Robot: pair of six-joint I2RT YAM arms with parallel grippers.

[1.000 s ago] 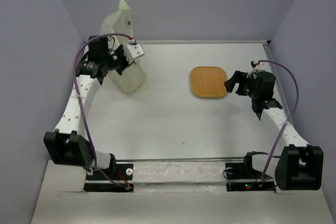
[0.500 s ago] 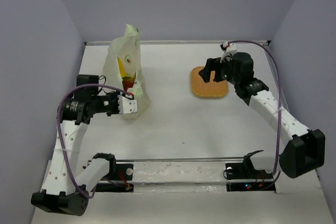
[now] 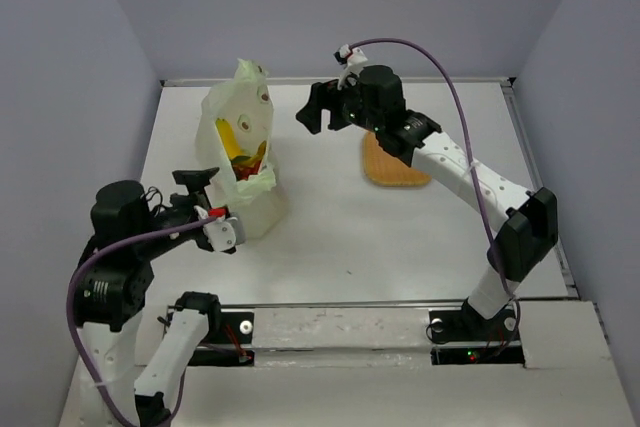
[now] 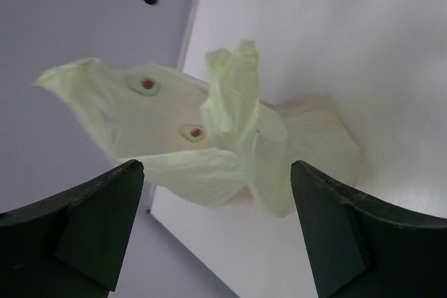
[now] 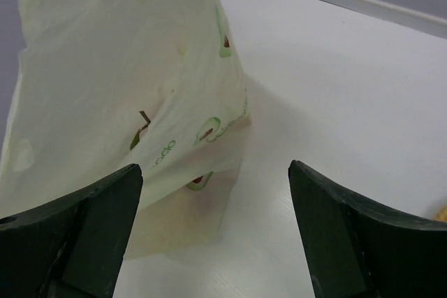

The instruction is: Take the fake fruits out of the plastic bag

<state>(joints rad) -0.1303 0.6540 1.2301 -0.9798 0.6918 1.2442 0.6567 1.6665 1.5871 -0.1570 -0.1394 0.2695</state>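
Lavender-grey walls (image 3: 60,97) are boxing in a white counter (image 3: 400,242) on three sides, and I am watching from above and behind the two arm bases. Far on the left of that counter, the plastic bag (image 3: 243,172) is standing upright. It is crinkled, pale yellow-green and printed with small avocado motifs. One handle loop is poking up at its far top, and its mouth is gaping upward.

The right arm (image 3: 450,162) is reaching across from the near right corner toward the far middle. It is passing over the orange mat (image 3: 390,177), which is lying flat on the far half, right of centre, partly hidden beneath the arm. The left arm (image 3: 120,267) is rearing up at the near left, its wrist turned toward the bag.

The right tool (image 5: 215,172) is hanging in the air just right of the bag's top, apart from it. Its fingers (image 5: 70,228) are spread wide and released, with nothing between them, and its wrist camera is showing the bag's side and bare counter beyond the gap. The left tool (image 4: 213,172) is hovering by the bag's near side, likewise released and empty, with the bag sitting apart beyond its spread fingers.

The fake fruits (image 3: 245,147) are lying inside the bag. A curved yellow piece and some red ones are showing through the open mouth, though I cannot tell how many.
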